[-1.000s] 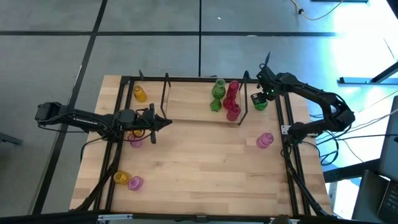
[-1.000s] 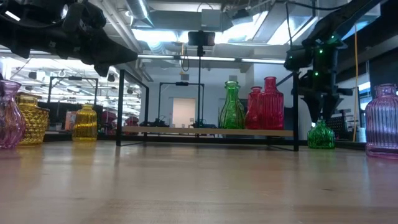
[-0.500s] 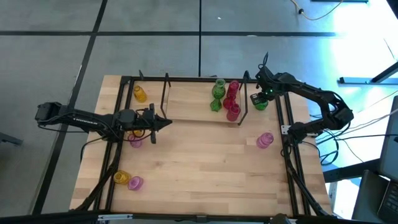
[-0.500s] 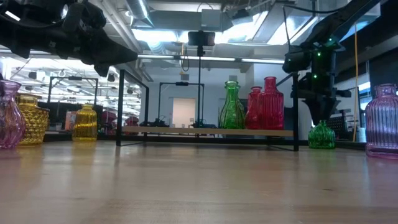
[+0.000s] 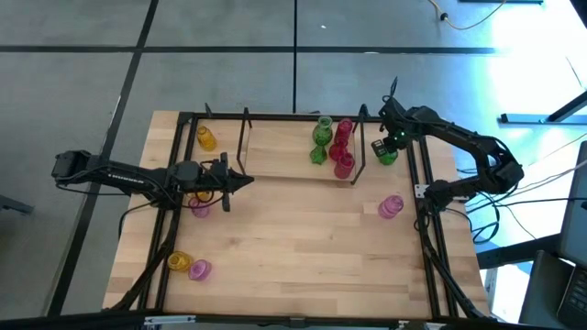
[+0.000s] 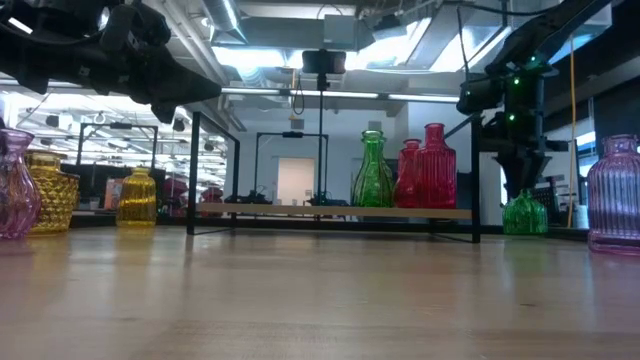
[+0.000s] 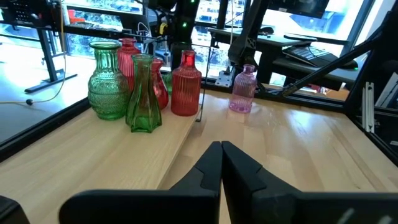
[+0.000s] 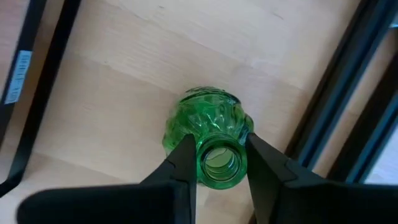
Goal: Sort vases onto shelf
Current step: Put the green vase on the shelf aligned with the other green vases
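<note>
**Right arm pinches a green vase beside the shelf's right end**

The worktop carries the shelf along its far edge, a low wooden board between black upright frames. Five vases already stand bunched at the shelf's right end, green ones next to red ones, which suggests the sorting goes by colour and fills the board from that side.

The right arm reaches over the far right corner. Its right gripper points straight down on a small green vase, jaws pressed against either side of the neck just under the rim. A grip from above on the narrow neck suits a round body that would slip sideways. The vase sits just outside the shelf's right upright, close to the worktop; whether it touches the wood I cannot tell.

The left arm waits over the left edge, its left gripper hovering with jaws pressed together and holding nothing.

Unsorted vases are scattered: a pink one near the right edge, a yellow one at the far left corner, yellow and pink ones at the near left corner
</note>
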### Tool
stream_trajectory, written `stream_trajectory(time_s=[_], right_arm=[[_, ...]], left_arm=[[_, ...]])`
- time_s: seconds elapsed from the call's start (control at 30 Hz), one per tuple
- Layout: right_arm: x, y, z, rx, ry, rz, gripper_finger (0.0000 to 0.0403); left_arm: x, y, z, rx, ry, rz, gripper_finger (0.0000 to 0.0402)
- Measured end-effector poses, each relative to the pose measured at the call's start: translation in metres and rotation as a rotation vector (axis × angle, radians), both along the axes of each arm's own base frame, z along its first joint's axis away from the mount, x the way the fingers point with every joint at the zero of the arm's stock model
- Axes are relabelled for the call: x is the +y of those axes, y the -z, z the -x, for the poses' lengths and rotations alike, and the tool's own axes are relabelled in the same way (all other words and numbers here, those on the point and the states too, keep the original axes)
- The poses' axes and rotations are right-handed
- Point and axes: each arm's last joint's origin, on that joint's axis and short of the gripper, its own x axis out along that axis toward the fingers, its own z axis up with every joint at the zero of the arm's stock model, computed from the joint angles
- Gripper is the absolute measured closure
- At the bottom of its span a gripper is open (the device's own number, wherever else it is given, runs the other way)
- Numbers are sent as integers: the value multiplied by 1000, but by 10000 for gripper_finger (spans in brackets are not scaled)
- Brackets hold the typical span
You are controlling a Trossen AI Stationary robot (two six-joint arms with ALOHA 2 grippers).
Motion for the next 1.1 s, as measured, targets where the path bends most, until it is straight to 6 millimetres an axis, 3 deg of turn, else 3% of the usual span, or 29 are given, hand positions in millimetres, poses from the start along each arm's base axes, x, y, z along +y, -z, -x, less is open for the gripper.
stream_trajectory(time_s=[0.37,0.8,1.1], right_arm=[[24,-44,13,-76,-23,33,320],[69,-110,-15,-194,-172,132,320],[94,-157,-12,-202,-178,205,320]], left_arm=[[0,0,0,-1,0,0,400],[0,0,0,-1,0,1,400],[0,0,0,-3,-1,5,400]])
